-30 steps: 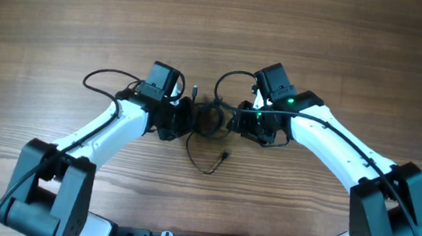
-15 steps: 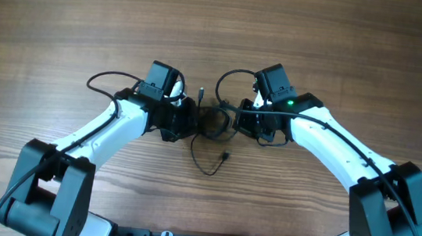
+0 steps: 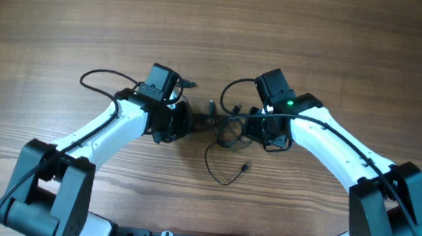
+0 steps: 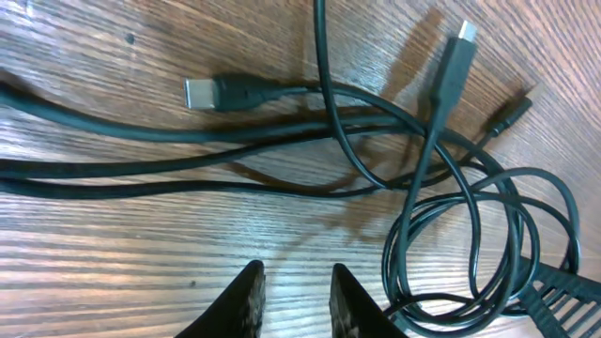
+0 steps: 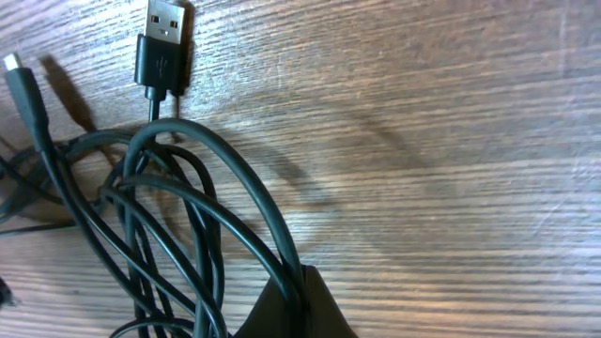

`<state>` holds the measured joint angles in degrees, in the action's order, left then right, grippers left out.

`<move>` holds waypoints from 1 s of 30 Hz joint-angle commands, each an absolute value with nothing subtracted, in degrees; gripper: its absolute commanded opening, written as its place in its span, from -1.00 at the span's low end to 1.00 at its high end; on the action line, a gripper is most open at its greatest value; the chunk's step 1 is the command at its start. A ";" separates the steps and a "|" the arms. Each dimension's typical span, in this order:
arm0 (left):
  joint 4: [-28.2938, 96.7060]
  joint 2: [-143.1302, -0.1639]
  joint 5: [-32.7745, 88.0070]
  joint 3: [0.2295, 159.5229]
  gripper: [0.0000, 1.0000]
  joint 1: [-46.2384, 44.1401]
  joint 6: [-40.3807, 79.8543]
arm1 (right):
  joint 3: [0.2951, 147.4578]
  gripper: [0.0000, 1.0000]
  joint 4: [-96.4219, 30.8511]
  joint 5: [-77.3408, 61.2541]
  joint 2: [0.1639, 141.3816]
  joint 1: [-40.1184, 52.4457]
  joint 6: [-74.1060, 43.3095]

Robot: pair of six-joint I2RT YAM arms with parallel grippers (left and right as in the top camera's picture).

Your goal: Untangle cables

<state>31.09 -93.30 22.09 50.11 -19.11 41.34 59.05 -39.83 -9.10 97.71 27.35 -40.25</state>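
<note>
The cables [image 3: 225, 129] lie as a dark tangle on the wooden table between my two grippers. One loose end [image 3: 245, 166] trails toward the front. My left gripper [image 3: 185, 123] stands just left of the tangle. In the left wrist view its fingers [image 4: 249, 302] are a little apart with only bare wood between them, and the cable coil [image 4: 470, 253] lies to their right. A USB plug [image 4: 202, 92] and a slim plug [image 4: 465, 33] lie ahead. My right gripper [image 5: 299, 305] is shut on a strand of the cables [image 5: 202, 202]; a USB plug [image 5: 167, 23] lies beyond.
The table [image 3: 344, 46] is brown wood. A thin black loop [image 3: 93, 78] arcs out behind the left wrist, and another loop [image 3: 228, 88] behind the right wrist. Both arm bases [image 3: 46, 195] stand at the front edge.
My right gripper has shut on a strand and drawn the tangle to the right. My left gripper has let go and opened a little. The trailing end has shifted right.
</note>
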 commanded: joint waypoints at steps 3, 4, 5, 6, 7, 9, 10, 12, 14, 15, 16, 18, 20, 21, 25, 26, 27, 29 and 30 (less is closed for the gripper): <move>31.00 -92.16 20.53 49.76 -0.39 -20.01 40.32 | 58.59 -0.91 -39.68 -11.86 97.19 27.53 -37.50; 30.87 -92.16 20.60 49.76 -0.39 -20.36 40.32 | 58.59 -0.92 -39.64 -12.47 97.19 27.53 -37.50; 30.68 -92.16 20.75 49.76 -0.35 -20.75 40.32 | 58.59 -0.91 -39.51 -13.02 97.19 27.53 -37.47; 30.39 -92.16 20.75 49.76 -0.32 -21.28 40.34 | 58.59 -0.91 -39.40 -13.56 97.19 27.53 -37.47; 30.00 -92.16 20.73 49.76 -0.30 -21.74 40.32 | 58.59 -0.91 -39.24 -14.04 97.19 27.53 -37.47; 29.04 -92.27 20.73 49.76 -0.27 -22.61 40.32 | 58.59 -0.91 -39.00 -15.42 97.19 27.53 -37.43; 28.36 -92.33 20.73 49.76 -0.24 -23.22 40.32 | 58.59 -0.91 -38.72 -16.69 97.19 27.53 -37.43; 27.33 -92.60 20.73 49.76 -0.19 -24.10 40.32 | 58.59 -0.91 -38.15 -18.59 97.19 27.57 -37.45; 26.79 -92.95 20.71 49.76 -0.17 -24.80 40.32 | 58.59 -0.91 -37.63 -19.64 97.19 27.57 -37.47; 26.63 -93.12 20.71 49.76 -0.17 -25.10 40.32 | 58.59 -0.91 -37.52 -20.01 97.19 27.59 -37.47; 26.48 -93.41 20.71 49.76 -0.17 -25.39 40.32 | 58.59 -0.91 -37.50 -20.10 97.19 27.59 -37.47; 26.30 -94.06 20.69 49.76 -0.17 -25.96 40.29 | 58.59 -0.91 -37.50 -20.25 97.19 27.59 -37.47; 26.20 -94.98 20.67 49.76 -0.16 -26.37 40.29 | 58.59 -0.91 -37.45 -20.45 97.19 27.59 -37.47; 26.13 -95.57 20.69 49.76 -0.16 -26.52 40.32 | 58.59 -0.91 -37.36 -20.47 97.19 27.59 -37.47; 26.06 -97.41 20.71 49.76 -0.16 -26.92 40.32 | 58.59 -0.91 -37.30 -20.88 97.19 27.59 -37.45; 26.09 -97.71 20.71 49.76 -0.16 -26.96 40.32 | 58.59 -0.91 -37.32 -20.91 97.19 27.59 -37.50; 26.06 -98.06 20.71 49.76 -0.16 -27.03 40.32 | 58.59 -0.92 -37.30 -21.08 97.19 27.59 -37.47; 26.06 -98.39 20.71 49.76 -0.16 -27.07 40.32 | 58.59 -0.92 -37.30 -21.06 97.19 27.59 -37.47; 26.06 -98.39 20.71 49.76 -0.15 -27.14 40.29 | 58.59 -0.92 -37.23 -21.08 97.19 27.59 -37.47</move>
<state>26.26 -97.23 21.23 50.11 -26.68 41.01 59.05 -37.58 -19.53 97.71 27.35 -38.24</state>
